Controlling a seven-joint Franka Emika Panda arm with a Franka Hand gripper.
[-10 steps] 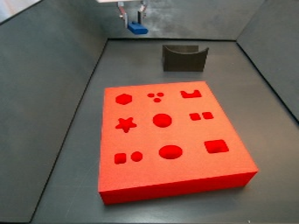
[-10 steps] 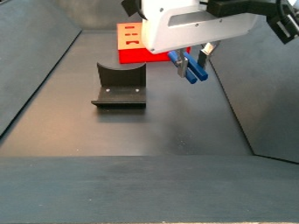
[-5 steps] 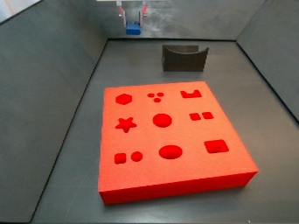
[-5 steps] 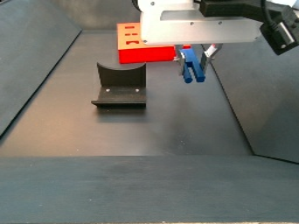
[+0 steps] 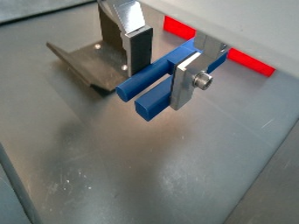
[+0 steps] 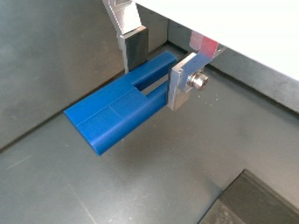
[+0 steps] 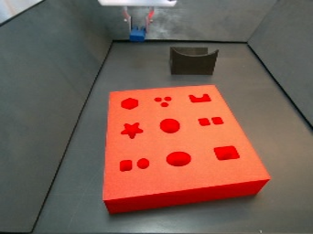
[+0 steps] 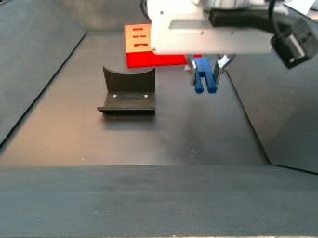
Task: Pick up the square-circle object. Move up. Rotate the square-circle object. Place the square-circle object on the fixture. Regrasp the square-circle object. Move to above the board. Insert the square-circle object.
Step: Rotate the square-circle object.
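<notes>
Lowered slightly since the earlier frame: tool (image 8: 206, 72), carrying the blue block (image 8: 204, 76) closer to the surface (image 8: 149, 149).

Grip: fingers (image 5: 187, 77) are pinching the block (image 5: 158, 80) at one end, its long axis reaching out sideways.

Fixture (image 8: 125, 91): sitting low and off to one side, path clear.

Board (image 7: 181, 146): well apart.

In a side view we see the board (image 7: 181, 146) filling the centre and lower frame, the fixture (image 7: 192, 60) behind it at upper middle. The gripper (image 7: 138, 25) hangs at the top left, above the floor, gripping the square-circle object (image 7: 137, 35) clear of both.
</notes>
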